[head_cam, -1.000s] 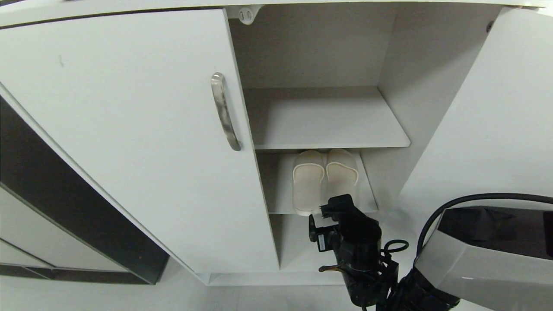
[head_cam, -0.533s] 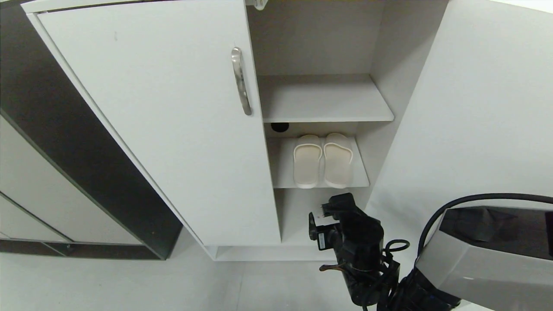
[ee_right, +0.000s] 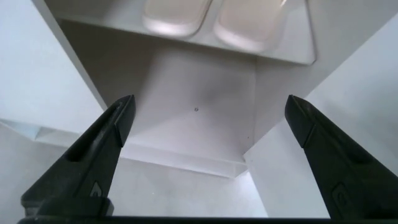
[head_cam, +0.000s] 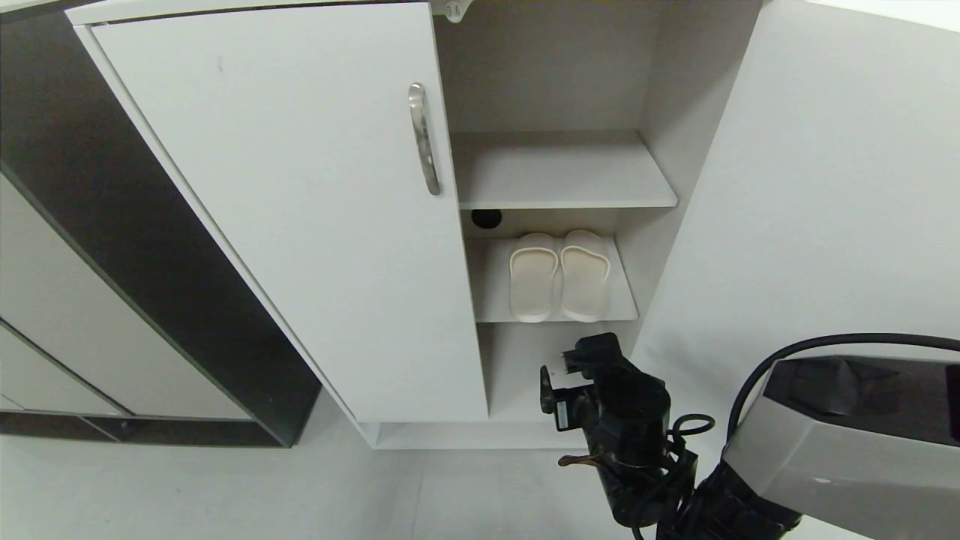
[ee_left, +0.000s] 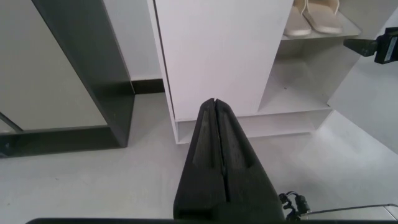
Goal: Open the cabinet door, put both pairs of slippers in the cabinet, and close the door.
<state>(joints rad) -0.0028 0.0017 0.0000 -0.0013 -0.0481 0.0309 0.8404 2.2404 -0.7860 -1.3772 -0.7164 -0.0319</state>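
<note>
slippers (head_cam: 559, 275): one pair side by side on middle shelf (head_cam: 491, 296) of cabinet (head_cam: 555, 67), about 12 o'clock from right jaws, released and empty. left jaws clenched on nothing. open door (head_cam: 810, 195) at 3 o'clock. likely next: fetch second pair, then shut door. no legible writing.

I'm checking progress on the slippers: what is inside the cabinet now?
One pair of cream slippers sits side by side on the middle shelf. The closed left door covers the other half, hiding whatever is there.
</note>
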